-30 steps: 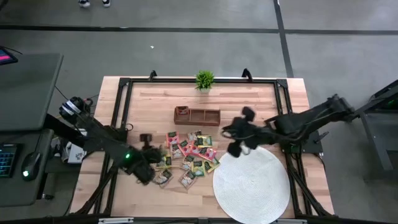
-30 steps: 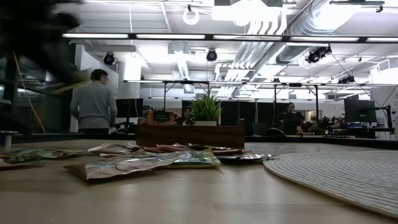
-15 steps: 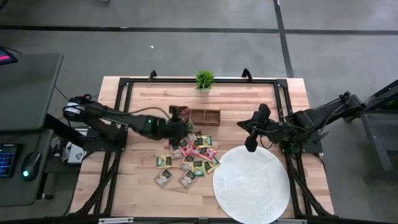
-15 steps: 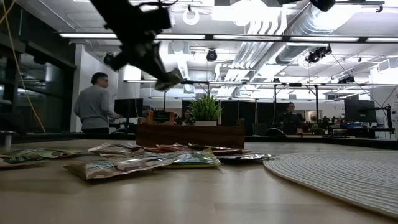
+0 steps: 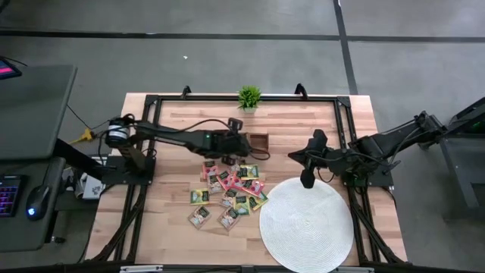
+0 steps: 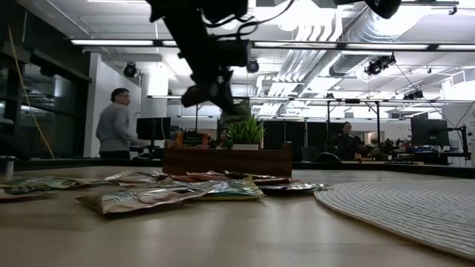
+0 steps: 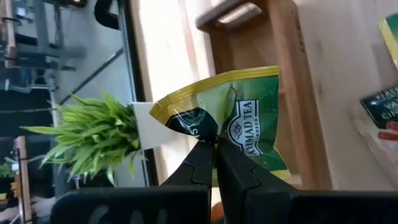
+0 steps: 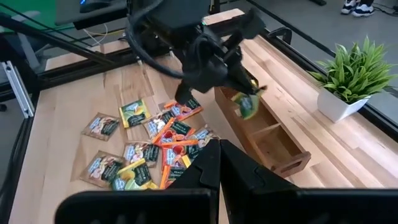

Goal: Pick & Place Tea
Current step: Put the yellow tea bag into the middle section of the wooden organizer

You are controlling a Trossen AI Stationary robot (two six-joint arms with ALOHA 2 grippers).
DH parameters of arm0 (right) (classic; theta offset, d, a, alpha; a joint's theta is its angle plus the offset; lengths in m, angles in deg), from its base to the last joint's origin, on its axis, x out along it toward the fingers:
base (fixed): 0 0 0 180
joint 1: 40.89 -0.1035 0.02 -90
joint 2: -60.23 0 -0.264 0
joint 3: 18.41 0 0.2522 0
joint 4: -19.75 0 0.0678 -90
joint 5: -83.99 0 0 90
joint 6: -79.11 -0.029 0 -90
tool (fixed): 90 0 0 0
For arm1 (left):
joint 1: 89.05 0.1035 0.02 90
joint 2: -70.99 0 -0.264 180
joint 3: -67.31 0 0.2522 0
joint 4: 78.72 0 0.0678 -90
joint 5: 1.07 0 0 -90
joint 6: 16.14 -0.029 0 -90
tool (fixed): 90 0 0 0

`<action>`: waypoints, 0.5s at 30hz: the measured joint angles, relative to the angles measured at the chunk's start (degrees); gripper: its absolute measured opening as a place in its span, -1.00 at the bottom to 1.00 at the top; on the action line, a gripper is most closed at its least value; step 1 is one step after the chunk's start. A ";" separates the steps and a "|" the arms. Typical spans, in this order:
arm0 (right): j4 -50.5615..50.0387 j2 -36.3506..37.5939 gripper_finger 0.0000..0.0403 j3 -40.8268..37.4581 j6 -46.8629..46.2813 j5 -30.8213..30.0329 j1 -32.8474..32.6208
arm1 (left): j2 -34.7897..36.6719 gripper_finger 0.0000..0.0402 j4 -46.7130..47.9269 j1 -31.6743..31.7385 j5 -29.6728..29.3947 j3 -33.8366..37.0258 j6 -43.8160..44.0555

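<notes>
From above, I see my left gripper (image 5: 237, 142) over the wooden tray (image 5: 256, 142) near the table's (image 5: 174, 235) far edge. The other tea packets (image 5: 227, 191) lie mid-table, beside the round white mat (image 5: 307, 227).

From table height, the green packet (image 6: 234, 111) hangs above the tray, clear of its rim.

My left wrist view shows the fingers pinched tight on that green tea packet's corner, so it dangles over a slot. The potted plant (image 7: 96, 134) stands close beyond.

My right gripper (image 5: 306, 180) waits shut by the mat's far edge, well apart.
</notes>
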 joint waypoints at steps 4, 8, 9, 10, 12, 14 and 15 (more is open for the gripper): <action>-0.05 0.00 -1.00 0.00 0.09 0.26 0.00 | -2.07 -1.00 -0.10 -0.02 -2.72 -1.75 0.36; -0.09 0.00 -1.00 0.00 0.12 0.28 0.00 | -3.72 -1.00 2.23 0.00 -3.96 -2.01 1.90; -0.07 0.00 -1.00 0.00 0.13 0.28 0.00 | -4.06 -1.00 1.50 0.00 -4.12 -2.30 2.00; -0.07 0.00 -1.00 0.00 0.14 0.33 0.00 | -4.36 -1.00 1.13 0.00 -4.23 -2.45 2.19; -0.09 0.00 -1.00 0.00 0.14 0.39 0.00 | -4.83 -1.00 2.21 0.00 -3.92 -2.22 2.46; -0.09 0.00 -1.00 0.00 0.14 0.41 0.00 | -6.01 -1.00 1.36 0.02 -4.03 -2.24 3.19; -0.09 0.00 -1.00 0.00 0.14 0.41 0.00 | -6.69 -1.00 0.90 0.10 -4.05 -2.29 3.59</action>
